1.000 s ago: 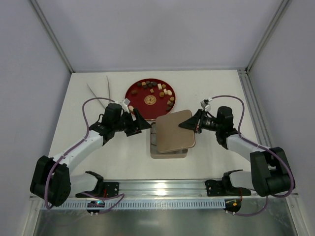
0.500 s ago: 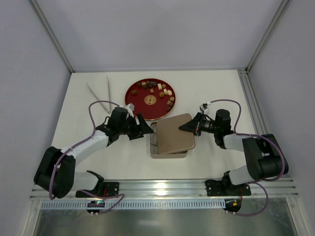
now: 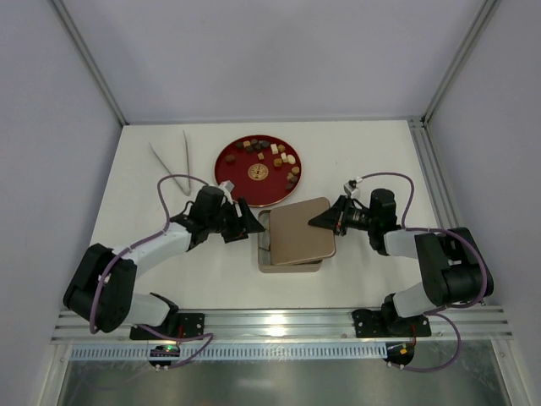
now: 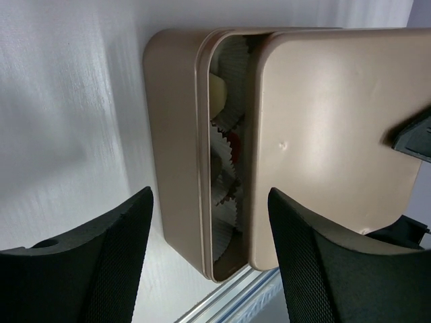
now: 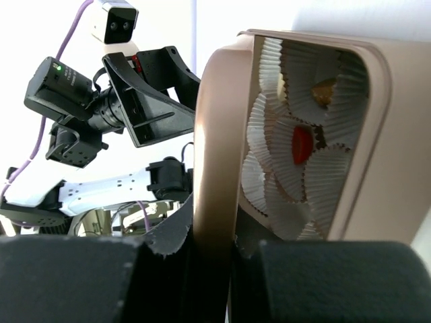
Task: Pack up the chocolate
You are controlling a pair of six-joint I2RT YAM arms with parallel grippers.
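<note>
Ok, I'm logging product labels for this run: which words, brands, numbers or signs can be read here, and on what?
No text can be read in any view.
The gold disc on the red plate: a pattern, too small to tell letters.
The tin lid and tin: plain, no print showing.
The white camera: no legible marking.

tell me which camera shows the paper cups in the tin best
Right wrist: it looks under the tilted lid straight at the paper cups. Left wrist shows only a sliver of them through the gap; from the top view the lid covers them.
</note>
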